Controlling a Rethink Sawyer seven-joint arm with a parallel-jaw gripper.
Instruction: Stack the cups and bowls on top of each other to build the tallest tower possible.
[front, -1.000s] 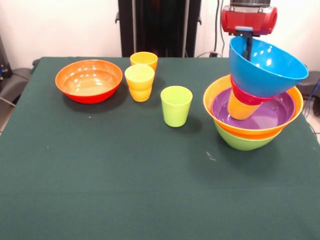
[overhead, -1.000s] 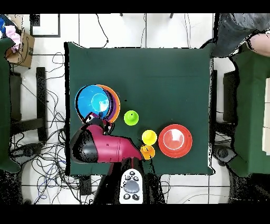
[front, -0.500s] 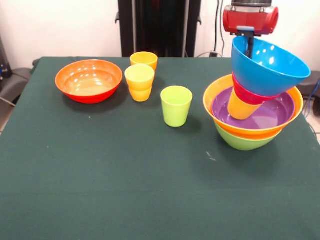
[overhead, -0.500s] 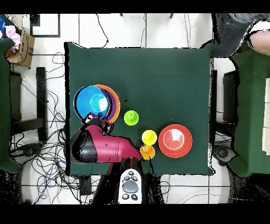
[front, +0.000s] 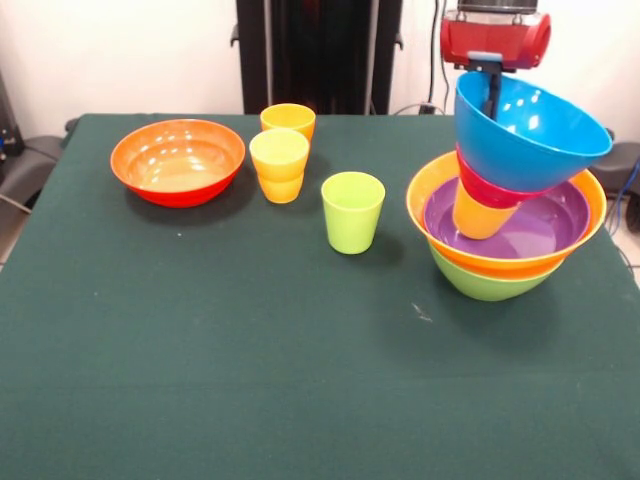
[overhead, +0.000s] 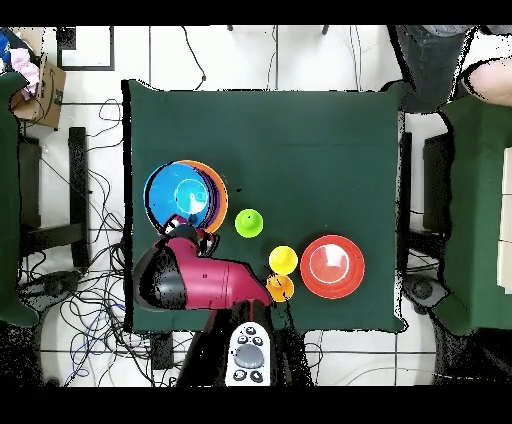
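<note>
Gripping the far rim of the glossy blue plastic bowl (front: 532, 135), the red-headed pincer (front: 493, 85) at the upper right of the front view has one dark finger down inside the bowl wall, pinching the rim. That bowl sits tilted atop the tower (front: 508, 205) at the right of the frame: a lime green plastic bowl (front: 488, 285) at the bottom on the dark green bench (front: 250, 370), a large orange plastic bowl (front: 500, 262) nested in it, a purple plastic bowl (front: 535, 228) inside that, then an orange-yellow tapered cup (front: 478, 217) leaning in the purple bowl, a small magenta-red bowl (front: 490, 188) on the cup, and the blue bowl on top. Loose pieces lie to the left: a lime green tumbler (front: 352, 211) near the middle, a yellow tumbler (front: 279, 165) stacked on another cup, an orange tumbler (front: 288, 121) just behind it, and a wide red-orange bowl (front: 178, 161) at the upper left. The step in hand looks like settling the blue bowl onto the tower. Since the upper pieces lean toward the right, the next move probably calls for levelling the bowl, then parting the fingers gently and lifting straight up, so the tilted stack does not topple. In the overhead view the blue bowl (overhead: 179, 193) covers most of the stack at the left of the bench.
</note>
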